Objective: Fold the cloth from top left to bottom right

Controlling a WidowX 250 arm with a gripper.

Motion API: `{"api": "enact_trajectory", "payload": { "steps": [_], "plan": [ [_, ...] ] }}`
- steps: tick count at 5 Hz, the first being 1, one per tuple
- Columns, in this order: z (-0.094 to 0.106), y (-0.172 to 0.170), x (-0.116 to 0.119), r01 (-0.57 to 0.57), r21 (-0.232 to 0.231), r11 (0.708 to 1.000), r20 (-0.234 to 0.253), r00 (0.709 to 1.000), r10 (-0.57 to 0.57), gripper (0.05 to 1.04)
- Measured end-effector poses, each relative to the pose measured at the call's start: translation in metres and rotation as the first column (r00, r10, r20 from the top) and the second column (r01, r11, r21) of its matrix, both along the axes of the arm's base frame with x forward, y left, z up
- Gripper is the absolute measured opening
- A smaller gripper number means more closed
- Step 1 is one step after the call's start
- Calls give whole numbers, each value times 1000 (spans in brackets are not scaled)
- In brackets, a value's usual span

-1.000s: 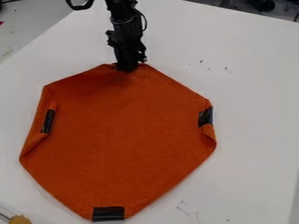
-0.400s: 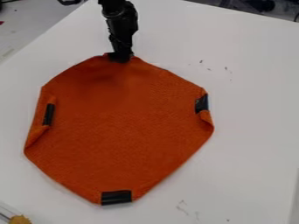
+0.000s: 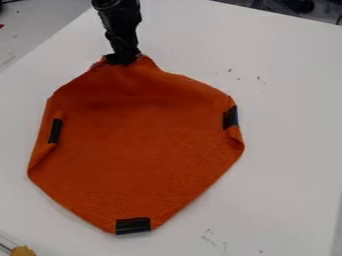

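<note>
The orange cloth (image 3: 140,150) lies spread on the white table (image 3: 287,130), its top edge pinched up in the black gripper (image 3: 123,59), which looks closed on it, though the dark fingertips blend together and their exact hold is hard to make out. The cloth's fabric slopes down from that raised edge, and 3 black strips sit along its border: 1 strip (image 3: 55,131) at the view's left, 1 strip (image 3: 230,118) at the right and 1 strip (image 3: 133,225) at the bottom.
</note>
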State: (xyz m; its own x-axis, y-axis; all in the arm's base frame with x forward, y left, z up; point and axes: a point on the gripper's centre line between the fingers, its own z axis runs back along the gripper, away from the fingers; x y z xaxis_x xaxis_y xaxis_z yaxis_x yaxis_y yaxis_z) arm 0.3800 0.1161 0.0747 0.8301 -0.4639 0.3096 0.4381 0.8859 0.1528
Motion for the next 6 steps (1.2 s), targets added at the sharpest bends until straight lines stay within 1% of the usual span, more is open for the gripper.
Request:
{"api": "enact_trajectory", "payload": {
  "steps": [1, 2, 3, 4, 5, 6],
  "plan": [
    [4, -8, -23, -84, -22, 996, 8, 996, 84, 83],
    [3, -23, -44, -145, -50, 988, 7, 989, 145, 83],
    [-14, -37, -65, -195, -117, 974, -12, 981, 194, 83],
    [-28, -46, -79, -231, -153, 961, -47, 973, 226, 85],
    [-39, -49, -93, -281, -159, 946, -95, 959, 269, 115],
    [-30, -57, -101, -309, -136, 941, -84, 950, 300, 297]
  ]
}}
